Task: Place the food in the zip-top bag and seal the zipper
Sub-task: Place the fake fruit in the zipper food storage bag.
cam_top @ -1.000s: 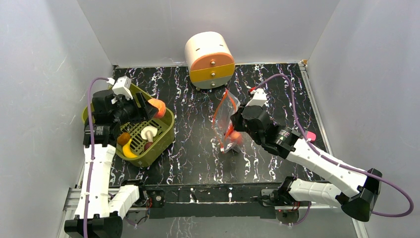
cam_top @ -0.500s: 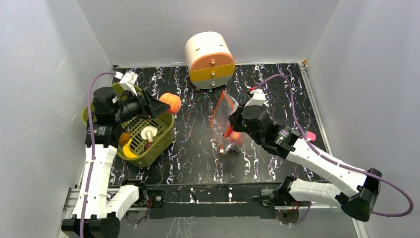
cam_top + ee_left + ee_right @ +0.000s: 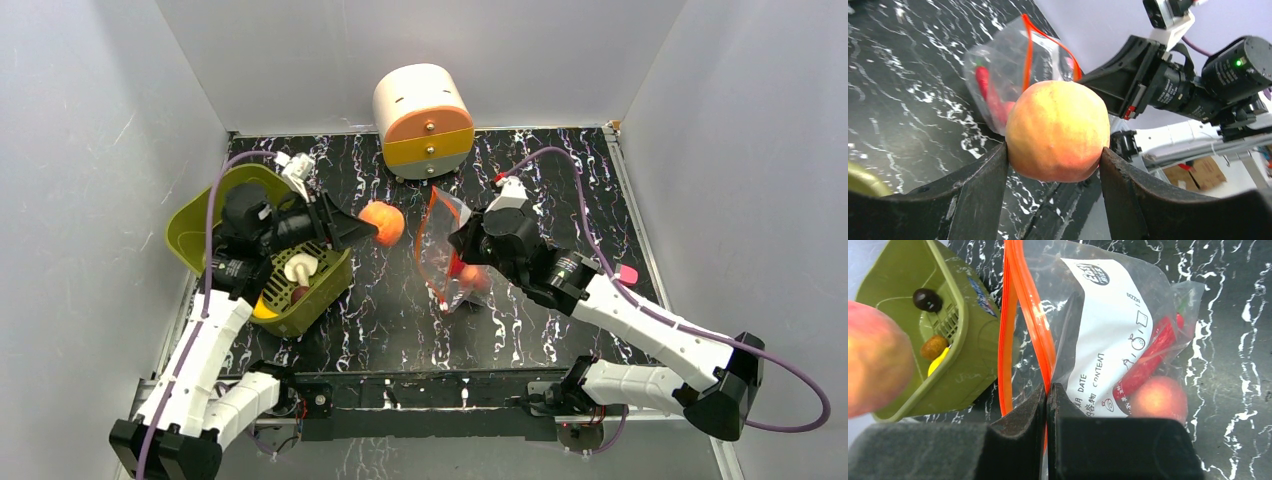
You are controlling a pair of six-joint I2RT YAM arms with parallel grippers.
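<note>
My left gripper (image 3: 1054, 159) is clamped on a peach-coloured round fruit (image 3: 1058, 131), one finger against each flank. It hangs above the table between the olive-green basket (image 3: 325, 278) by the left edge and the zip-top bag (image 3: 445, 270) near the middle. My right gripper (image 3: 1047, 396) is pinched shut on one lip of the bag at the zipper (image 3: 1034, 322). It holds the pouch up on edge with the mouth turned left toward the fruit. A red chili (image 3: 1154, 352) and a second fruit (image 3: 1160, 397) already lie inside. The free lip stands a little apart from the held one, so the opening looks narrow for this fruit (I would call it the tight part of the step). To do it well, I should hold the right arm steady and line the fruit up with the gap between the two orange strips. I should nudge the free lip aside rather than fold it shut, and release only once the fruit is well past the zipper. More food, a dark ball (image 3: 927, 300) among it, waits in the basket.
</note>
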